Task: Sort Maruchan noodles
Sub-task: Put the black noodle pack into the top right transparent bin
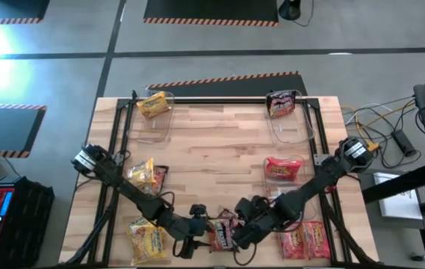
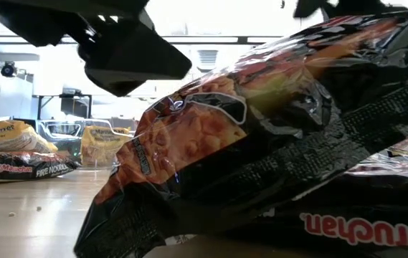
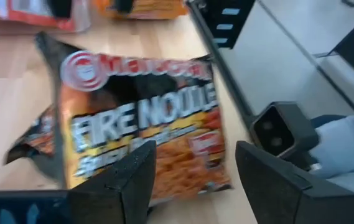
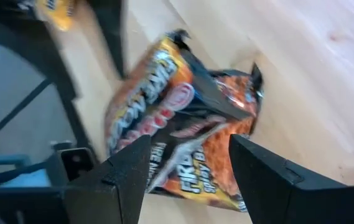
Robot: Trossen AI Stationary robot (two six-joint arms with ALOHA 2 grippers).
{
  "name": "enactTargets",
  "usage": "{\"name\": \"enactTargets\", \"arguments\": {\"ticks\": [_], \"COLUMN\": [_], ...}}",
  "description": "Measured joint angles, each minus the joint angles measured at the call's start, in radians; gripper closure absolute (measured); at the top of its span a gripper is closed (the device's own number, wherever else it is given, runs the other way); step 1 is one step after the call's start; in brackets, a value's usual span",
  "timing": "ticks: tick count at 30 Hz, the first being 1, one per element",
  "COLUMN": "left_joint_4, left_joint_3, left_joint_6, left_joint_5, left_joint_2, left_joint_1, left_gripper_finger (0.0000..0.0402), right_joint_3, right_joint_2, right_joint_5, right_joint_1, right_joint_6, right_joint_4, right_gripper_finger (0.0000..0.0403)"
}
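Observation:
Two dark Fire Noodle packets lie overlapping at the table's near edge, filling the low view. My left gripper hovers open over one of them, its fingers spread above the packet's lower end. My right gripper is open above the same pile, where one dark packet rests tilted on another. Other packets: yellow and red ones near the front, and a yellow and a dark one at the left.
Clear bins hold a yellow packet far left, a dark one far right and a red one mid right. A black frame edges the table. The low camera's box sits just off the near edge.

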Motion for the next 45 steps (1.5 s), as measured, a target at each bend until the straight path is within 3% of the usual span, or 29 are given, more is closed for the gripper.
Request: {"name": "enactTargets", "arguments": {"ticks": [8, 18, 35, 45], "left_joint_4": [0.04, 0.064, 0.083, 0.19], "left_joint_3": [0.0, 0.0, 0.0, 0.0], "left_joint_6": [-0.02, -0.025, 0.011, 0.013], "left_joint_5": [-0.002, -0.01, -0.015, -0.015], "left_joint_2": [0.06, 0.098, 0.1, 0.166], "left_joint_1": [-0.008, -0.007, 0.033, 0.041], "left_gripper_finger": [0.022, 0.0236, 0.0237, 0.0237], "right_joint_3": [-0.03, -0.03, -0.034, -0.035], "right_joint_2": [0.009, 0.015, 0.029, 0.035], "right_joint_5": [0.049, 0.019, 0.003, 0.031], "right_joint_1": [0.017, 0.019, 0.018, 0.018], "right_joint_6": [0.048, 0.043, 0.111, 0.144], "right_joint_4": [0.024, 0.109, 0.111, 0.109], "right_gripper_finger": [0.0197, 0.0197, 0.0197, 0.0197]}}
